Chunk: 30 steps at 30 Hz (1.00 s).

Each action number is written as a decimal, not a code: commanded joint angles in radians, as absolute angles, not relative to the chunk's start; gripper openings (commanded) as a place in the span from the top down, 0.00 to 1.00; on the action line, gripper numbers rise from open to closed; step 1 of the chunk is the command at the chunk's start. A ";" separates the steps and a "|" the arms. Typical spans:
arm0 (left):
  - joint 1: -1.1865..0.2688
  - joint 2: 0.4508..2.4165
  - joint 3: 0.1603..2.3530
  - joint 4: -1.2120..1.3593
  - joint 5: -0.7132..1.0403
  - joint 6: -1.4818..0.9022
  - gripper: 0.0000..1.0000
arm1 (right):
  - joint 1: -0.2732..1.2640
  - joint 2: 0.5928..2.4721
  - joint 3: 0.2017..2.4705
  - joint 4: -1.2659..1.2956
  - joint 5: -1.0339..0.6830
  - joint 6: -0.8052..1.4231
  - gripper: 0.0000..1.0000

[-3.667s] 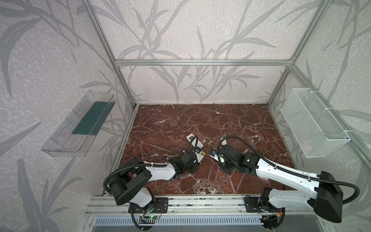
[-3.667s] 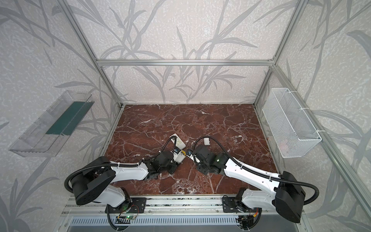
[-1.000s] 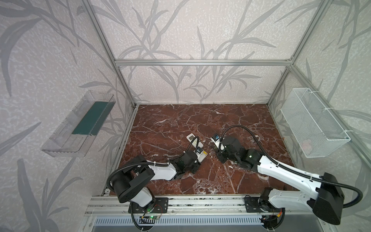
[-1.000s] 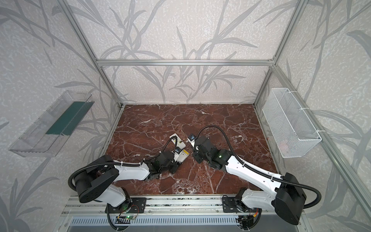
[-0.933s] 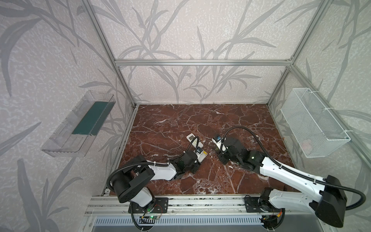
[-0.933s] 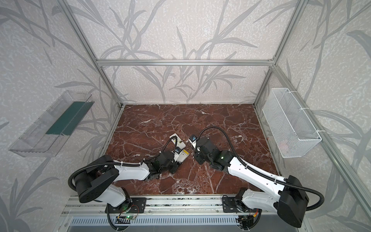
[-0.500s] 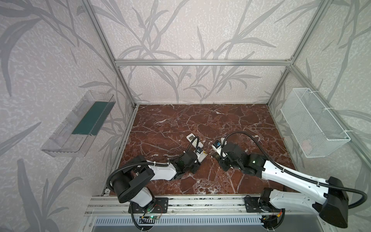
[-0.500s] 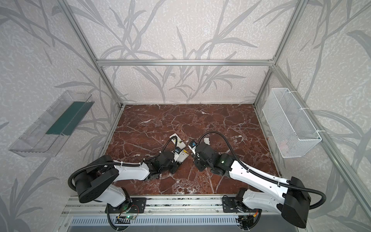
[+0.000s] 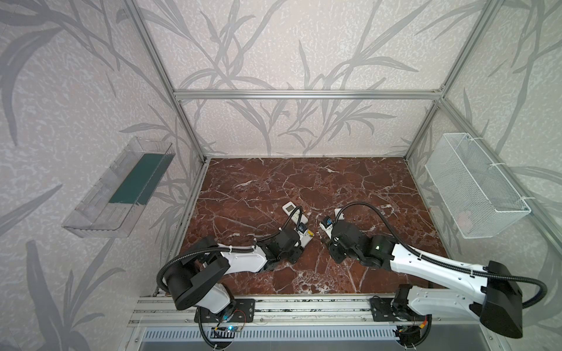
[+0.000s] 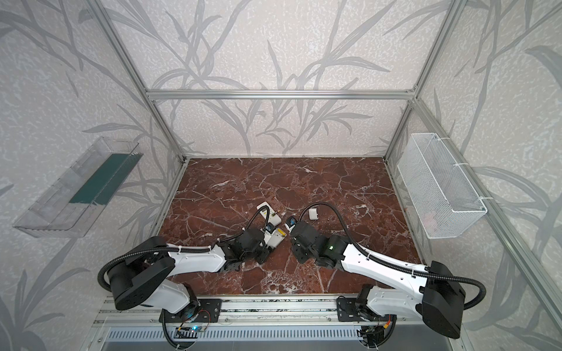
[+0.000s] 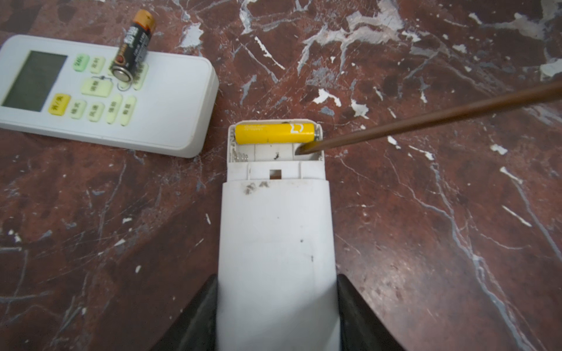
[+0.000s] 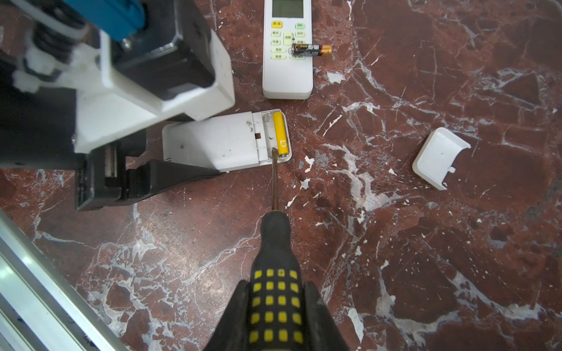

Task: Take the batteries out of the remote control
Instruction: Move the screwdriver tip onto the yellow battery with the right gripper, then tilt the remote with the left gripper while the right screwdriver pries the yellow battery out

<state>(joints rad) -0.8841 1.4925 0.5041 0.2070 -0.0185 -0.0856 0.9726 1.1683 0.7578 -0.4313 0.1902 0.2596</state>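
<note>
- Low in the middle of both top views, on the red-brown marble counter (image 9: 304, 182): white remote (image 9: 305, 239), back side up, battery compartment uncovered.
- Left jaws pressed against the remote's two long sides, pinching it at the end away from the compartment.
- Inside the compartment, yellow battery (image 11: 275, 133) seated in the outermost slot, with the neighbouring slot empty.
- Right jaws clamped on the black-and-yellow handle of a screwdriver (image 12: 275, 288), blade tip down in the empty slot, just beside one end of the yellow battery.
- Just above the remote in the top views, second remote (image 10: 263, 208), buttons up, with a black battery (image 12: 311, 49) lying across its keypad, orange end jutting past the edge.
- Right of the second remote and apart from it, small white cover (image 10: 313, 213) lying on the counter.
</note>
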 commanded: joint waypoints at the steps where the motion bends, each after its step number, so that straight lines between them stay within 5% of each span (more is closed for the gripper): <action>1: -0.906 1.453 0.519 0.033 0.089 -0.051 0.35 | 0.971 1.164 0.756 -0.458 0.279 0.286 1.00; 5: -0.907 1.412 0.544 -0.009 0.107 -0.038 0.27 | 0.971 1.169 0.770 -0.478 0.284 0.262 1.00; 21: -0.882 1.347 0.547 0.047 -0.103 -0.097 0.23 | 0.971 1.183 0.775 -0.412 0.290 0.195 1.00; 30: -0.862 1.438 0.595 0.089 0.030 -0.081 0.23 | 0.971 1.175 0.770 -0.418 0.285 0.225 1.00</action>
<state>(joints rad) -0.8627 1.4296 0.5877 0.0578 -0.0154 -0.0959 0.9737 1.1854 0.7578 -0.4183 0.2569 0.2119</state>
